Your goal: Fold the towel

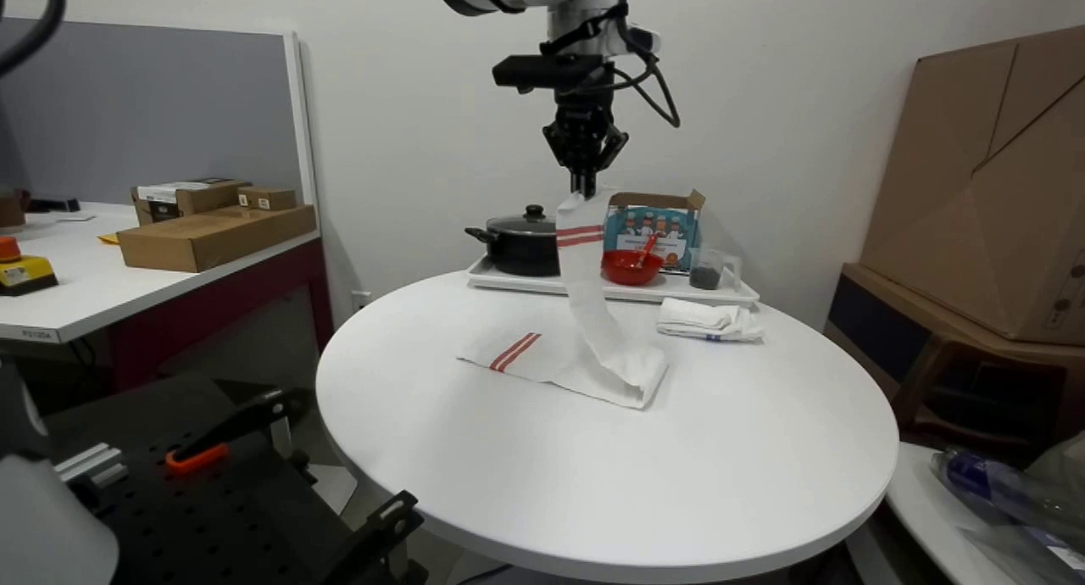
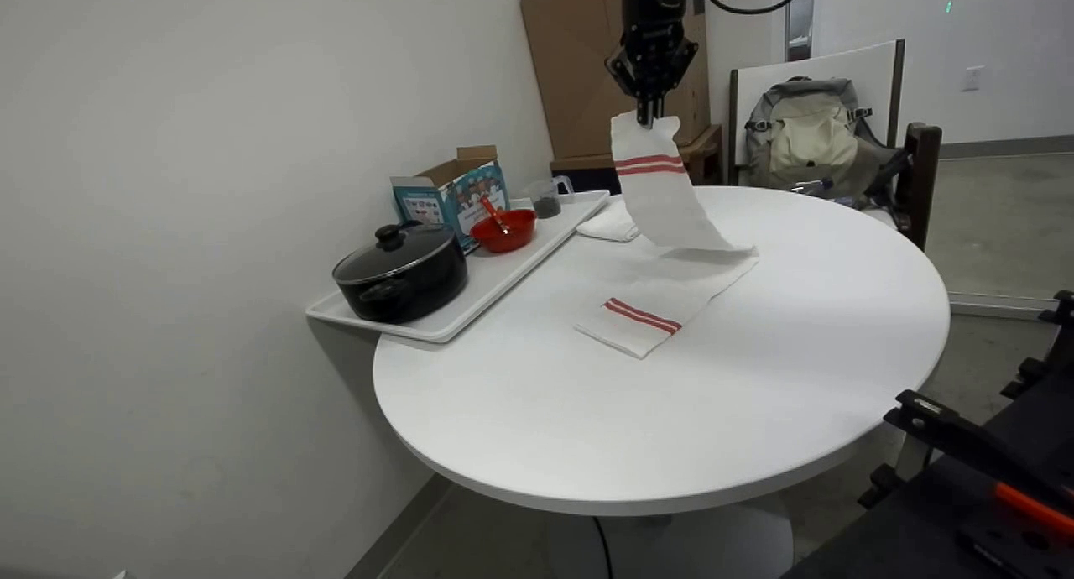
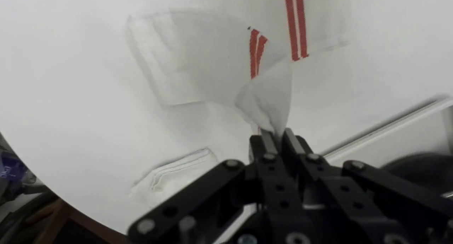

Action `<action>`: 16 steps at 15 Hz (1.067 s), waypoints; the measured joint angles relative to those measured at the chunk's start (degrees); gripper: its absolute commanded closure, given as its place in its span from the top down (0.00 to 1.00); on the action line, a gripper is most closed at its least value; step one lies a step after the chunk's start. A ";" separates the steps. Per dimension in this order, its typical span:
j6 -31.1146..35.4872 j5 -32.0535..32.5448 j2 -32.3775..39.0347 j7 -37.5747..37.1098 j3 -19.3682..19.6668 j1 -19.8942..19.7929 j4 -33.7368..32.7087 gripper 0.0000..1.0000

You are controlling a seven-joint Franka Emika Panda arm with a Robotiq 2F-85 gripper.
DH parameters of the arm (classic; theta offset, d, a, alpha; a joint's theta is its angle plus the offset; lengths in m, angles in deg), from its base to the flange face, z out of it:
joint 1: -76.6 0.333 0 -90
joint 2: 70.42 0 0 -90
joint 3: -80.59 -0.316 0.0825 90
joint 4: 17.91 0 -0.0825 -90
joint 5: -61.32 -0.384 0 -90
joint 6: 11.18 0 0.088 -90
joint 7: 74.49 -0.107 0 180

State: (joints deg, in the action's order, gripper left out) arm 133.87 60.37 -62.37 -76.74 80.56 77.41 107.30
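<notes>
A white towel with red stripe pairs hangs by one end from my gripper, shown in both exterior views (image 1: 581, 271) (image 2: 663, 201). Its lower part lies flat on the round white table (image 1: 678, 483), with one striped end on the tabletop. My gripper (image 1: 583, 186), also in an exterior view (image 2: 649, 116), is shut on the towel's upper end, well above the table. In the wrist view, the fingers (image 3: 278, 136) pinch a bunched bit of the towel (image 3: 219, 60). The cloth between the fingers is partly hidden.
A folded white cloth with a blue stripe (image 1: 710, 320) lies beside the towel. A white tray (image 1: 678, 295) at the table's wall side holds a black pot (image 1: 521, 250), a red bowl (image 1: 625, 271), an open box (image 2: 482, 193) and a clear cup (image 1: 705, 273).
</notes>
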 measured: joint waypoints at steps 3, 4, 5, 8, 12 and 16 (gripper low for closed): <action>0.15 1.20 -4.15 -0.52 -1.29 1.60 5.50 0.09; 0.32 1.90 -5.20 -0.99 -1.57 1.86 7.14 0.09; 0.60 2.81 -5.99 -1.49 -1.73 1.96 8.55 0.09; 2.03 6.28 -7.29 -4.20 -1.59 1.64 11.46 0.09; 3.78 10.31 -7.50 -9.06 -0.35 0.12 12.12 0.09; 5.95 12.32 -7.61 -13.31 0.81 -1.35 11.54 0.09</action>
State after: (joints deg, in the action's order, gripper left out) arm 139.82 72.69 -69.98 -90.05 81.37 76.07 118.83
